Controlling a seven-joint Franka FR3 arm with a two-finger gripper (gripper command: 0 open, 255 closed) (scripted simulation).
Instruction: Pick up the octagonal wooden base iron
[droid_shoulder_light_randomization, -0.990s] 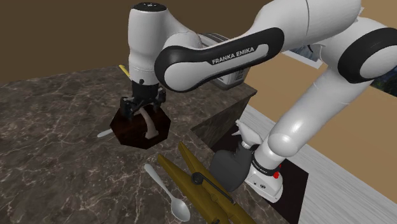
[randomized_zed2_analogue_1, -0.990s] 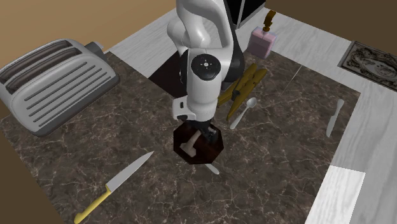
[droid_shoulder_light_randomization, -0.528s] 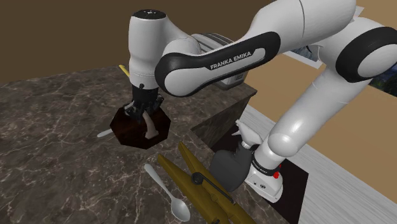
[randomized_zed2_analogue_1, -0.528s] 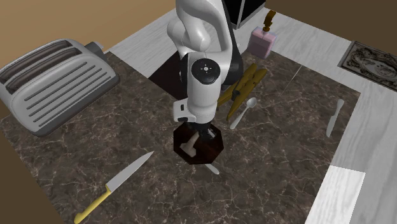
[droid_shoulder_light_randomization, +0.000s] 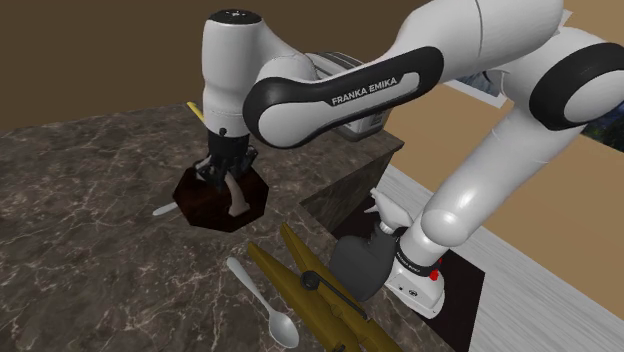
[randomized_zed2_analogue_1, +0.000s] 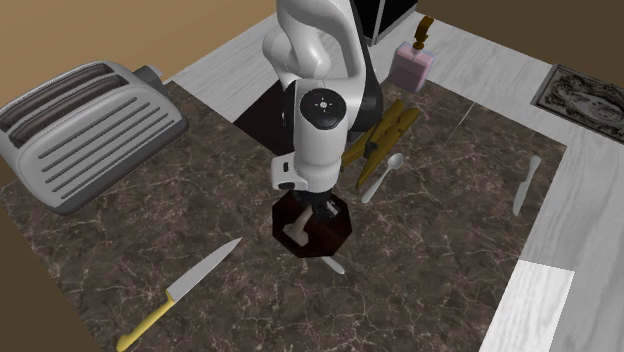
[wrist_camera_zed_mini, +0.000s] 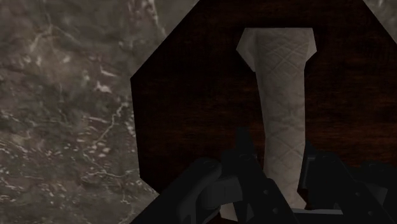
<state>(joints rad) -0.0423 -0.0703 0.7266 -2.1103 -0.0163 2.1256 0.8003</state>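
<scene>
Subject item: the iron (randomized_zed2_analogue_1: 322, 235), consisting of a dark octagonal wooden base with a pale upright handle (wrist_camera_zed_mini: 280, 95). It was located on the dark marbled countertop (randomized_zed2_analogue_1: 450, 280), directly beneath the arm's wrist. Whether the base was clear of the surface could not be determined.

Gripper (wrist_camera_zed_mini: 280, 162): pointed down at the iron from above. The two black fingers (wrist_camera_zed_mini: 243, 159) were closed against opposite sides of the pale handle, pinching it low on its shaft. The shoulder view showed the gripper (droid_shoulder_light_randomization: 222, 172) at the handle over the base (droid_shoulder_light_randomization: 212, 208).

Other items, placed relative to the iron in the second exterior view:
- Grey toaster (randomized_zed2_analogue_1: 85, 130), well to its left.
- Yellow-handled knife (randomized_zed2_analogue_1: 180, 295), below and left.
- Spoon (randomized_zed2_analogue_1: 382, 175), just up and right.
- Brownish-yellow clothespin (randomized_zed2_analogue_1: 388, 128), beyond the spoon.
- Second knife (randomized_zed2_analogue_1: 525, 185), far right.
- A pale utensil tip (randomized_zed2_analogue_1: 333, 265) protruded from under the base's lower edge.
</scene>
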